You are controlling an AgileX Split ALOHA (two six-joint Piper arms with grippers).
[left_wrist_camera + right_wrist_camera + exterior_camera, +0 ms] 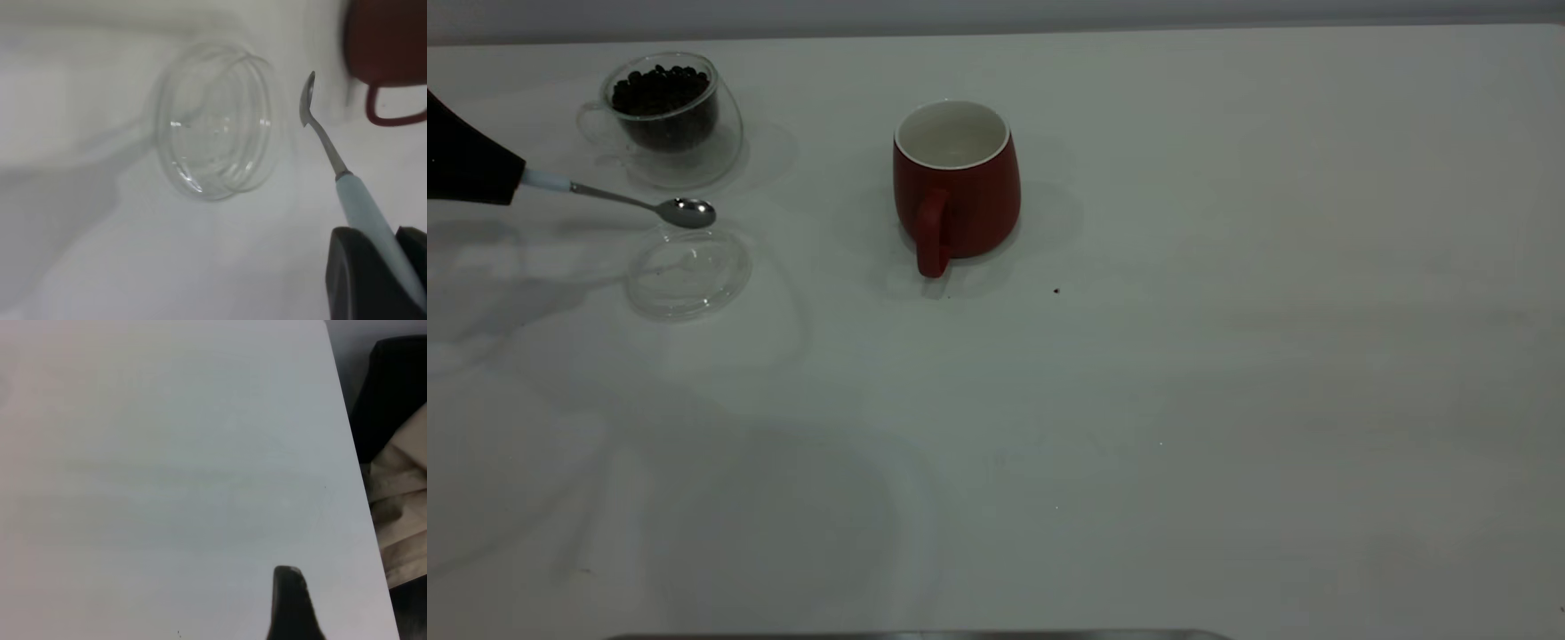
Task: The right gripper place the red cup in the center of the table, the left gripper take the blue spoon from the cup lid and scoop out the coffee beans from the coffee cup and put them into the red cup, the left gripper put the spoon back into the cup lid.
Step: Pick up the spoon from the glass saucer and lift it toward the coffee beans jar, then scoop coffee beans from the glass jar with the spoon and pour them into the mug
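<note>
My left claw (511, 182) is clamped on the pale handle of the blue spoon (640, 204), holding it off the desk (1227, 400) with its bowl out over the gap between the coffee cup (665, 117) and the cup lid (687, 273). The spoon bowl looks empty. The lid lies flat just in front of it with nothing on it. The coffee beans (660, 89) fill the glass cup nearly to the rim.

Further out, the red cup (956, 182) stands upright near the middle of the desk, handle toward the camera, and its white inside shows no beans. So I judge step 1 done and the spoon taken; scooping, tipping into the red cup and returning the spoon to the lid remain.

Of my right claw (291, 603) I see only 1 dark finger over bare desk near its edge; I cannot tell whether it is apart or together.
</note>
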